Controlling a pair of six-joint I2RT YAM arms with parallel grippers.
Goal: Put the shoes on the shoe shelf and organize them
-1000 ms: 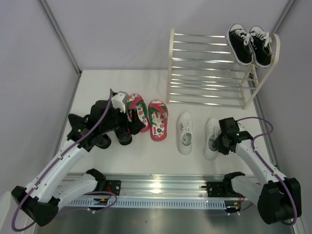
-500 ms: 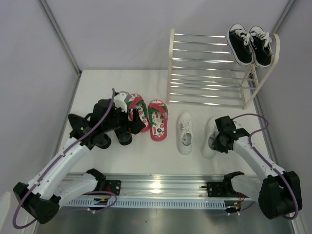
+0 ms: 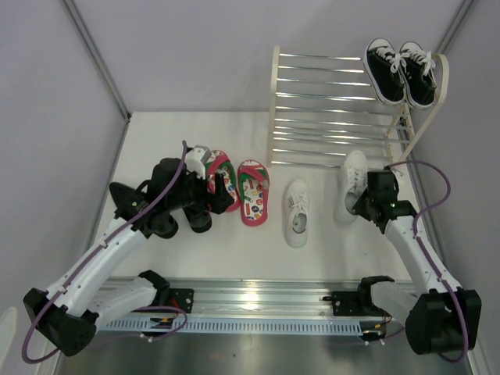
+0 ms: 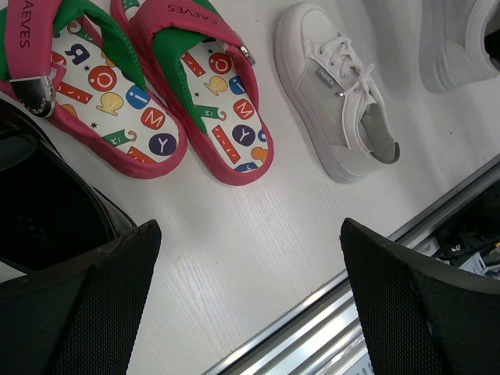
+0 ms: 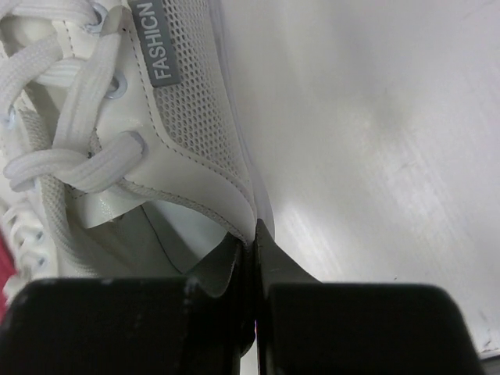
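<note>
White sneaker (image 3: 353, 176) collar in right tool (image 5: 251, 244), near shoe shelf (image 3: 275, 101)

The right gripper (image 3: 362, 205), its jaws pinched on the heel collar of the right-hand white sneaker (image 3: 352, 185), is carrying that shoe away from its earlier spot level with the other white sneaker (image 3: 297, 212), toward 12 o'clock in the top view. The shoe's toe is now reaching the front lower bar of the shoe shelf (image 3: 275, 101). The right arm (image 3: 414, 242) is stretching farther out over the table (image 3: 156, 133), and its cable (image 3: 437, 176) is arching farther toward 12 o'clock.
</note>
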